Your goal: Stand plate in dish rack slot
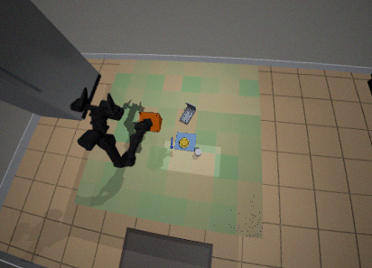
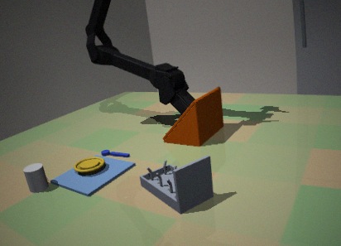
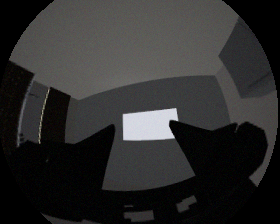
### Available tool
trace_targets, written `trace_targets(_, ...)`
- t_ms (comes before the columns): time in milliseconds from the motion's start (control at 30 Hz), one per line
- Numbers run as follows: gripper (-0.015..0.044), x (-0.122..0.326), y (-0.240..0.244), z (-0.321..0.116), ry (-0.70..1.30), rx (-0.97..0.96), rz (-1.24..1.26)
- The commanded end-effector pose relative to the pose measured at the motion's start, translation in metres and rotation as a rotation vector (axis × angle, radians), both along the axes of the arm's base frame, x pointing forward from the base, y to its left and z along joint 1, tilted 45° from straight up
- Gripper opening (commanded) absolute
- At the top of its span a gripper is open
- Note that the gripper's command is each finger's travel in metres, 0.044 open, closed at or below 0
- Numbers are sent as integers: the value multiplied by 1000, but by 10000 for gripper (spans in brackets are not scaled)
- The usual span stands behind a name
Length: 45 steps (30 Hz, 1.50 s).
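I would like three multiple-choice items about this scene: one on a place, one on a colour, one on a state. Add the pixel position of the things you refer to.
1. Where does the plate lie?
A) in the dish rack
B) on the blue mat
C) on the orange wedge

2. What colour is the spoon?
A) red
B) white
C) blue

3. How are the gripper's fingers?
A) apart, holding nothing
B) shut on the plate
C) shut on the spoon

1 B: the yellow plate (image 1: 184, 143) (image 2: 89, 166) lies flat on the blue mat (image 1: 192, 136) (image 2: 88, 187).
2 C: the spoon (image 1: 172, 143) (image 2: 117, 154) beside the mat is blue throughout.
3 A: a wide gap shows between the fingers, with nothing in it.
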<state>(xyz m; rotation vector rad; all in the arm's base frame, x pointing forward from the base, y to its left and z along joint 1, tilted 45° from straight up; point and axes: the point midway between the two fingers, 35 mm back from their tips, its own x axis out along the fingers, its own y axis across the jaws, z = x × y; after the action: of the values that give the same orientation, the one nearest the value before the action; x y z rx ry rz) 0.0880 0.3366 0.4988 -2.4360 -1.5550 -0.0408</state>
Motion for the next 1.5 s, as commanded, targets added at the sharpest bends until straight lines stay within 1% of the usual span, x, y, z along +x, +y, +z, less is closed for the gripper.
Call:
trace_targets(0,400,1,0,-1,4,-1,-2)
trace_targets(367,400,52,4,-44,277,-14,-138)
trace_targets(733,400,110,-8,-93,557,16,-336)
trace_targets(1100,400,161,-34,-139,817,110,-558)
trace_targets(1467,400,203,-70,-184,1044,264,-802)
